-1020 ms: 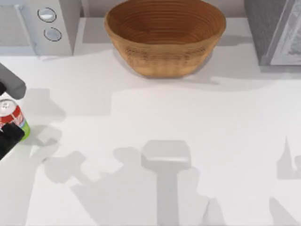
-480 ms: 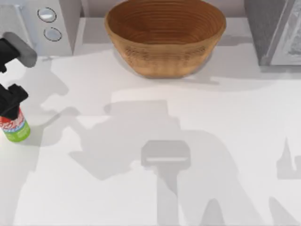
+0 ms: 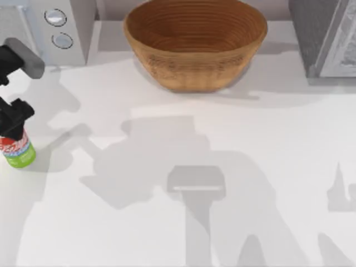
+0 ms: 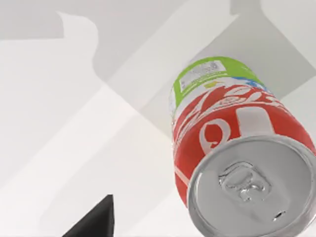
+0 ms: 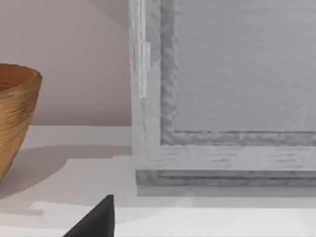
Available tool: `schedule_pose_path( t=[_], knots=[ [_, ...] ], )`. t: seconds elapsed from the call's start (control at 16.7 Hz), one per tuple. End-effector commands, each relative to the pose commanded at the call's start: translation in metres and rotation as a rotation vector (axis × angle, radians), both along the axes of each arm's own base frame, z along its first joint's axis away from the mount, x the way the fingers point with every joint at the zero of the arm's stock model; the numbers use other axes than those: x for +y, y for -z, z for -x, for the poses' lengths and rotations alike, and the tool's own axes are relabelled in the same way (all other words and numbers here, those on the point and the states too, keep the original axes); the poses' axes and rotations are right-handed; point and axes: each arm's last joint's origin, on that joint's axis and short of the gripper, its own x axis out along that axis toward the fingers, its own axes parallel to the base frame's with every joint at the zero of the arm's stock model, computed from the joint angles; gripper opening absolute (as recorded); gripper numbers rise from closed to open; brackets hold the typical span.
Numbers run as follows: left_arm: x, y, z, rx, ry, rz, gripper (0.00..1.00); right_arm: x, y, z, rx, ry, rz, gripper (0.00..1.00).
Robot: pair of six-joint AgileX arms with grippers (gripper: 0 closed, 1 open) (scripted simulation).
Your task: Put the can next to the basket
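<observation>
Bare white table (image 3: 222, 222) lies open in front of the large round tan wicker basket (image 3: 194, 44); grey boxes flank it.

Left claw (image 3: 12, 89) at far-left bench (image 3: 233, 167) edge, fingers spread apart, upper finger (image 3: 25, 57) grey-tipped.

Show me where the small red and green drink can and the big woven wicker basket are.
Small red and green drink can (image 3: 18, 151): top view, its green lower side.
Big round woven wicker basket (image 3: 194, 71): top view, its outer front wall.
</observation>
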Motion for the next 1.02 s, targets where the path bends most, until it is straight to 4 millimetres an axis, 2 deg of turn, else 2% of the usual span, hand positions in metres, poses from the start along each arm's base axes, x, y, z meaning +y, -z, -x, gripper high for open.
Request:
schedule_pose_path(
  t=[0.36, 0.66, 1.02],
  knots=[
    [0.001, 0.049, -0.001, -0.003, -0.001, 0.0, 1.0, 0.0, 0.0, 0.0, 0.0, 0.0, 0.0, 1.0],
    [0.001, 0.055, 0.0, 0.0, -0.001, 0.0, 1.0, 0.0, 0.0, 0.0, 0.0, 0.0, 0.0, 1.0],
    [0.001, 0.055, 0.0, 0.0, -0.001, 0.0, 0.55, 0.0, 0.0, 0.0, 0.0, 0.0, 0.0, 1.0]
  ],
)
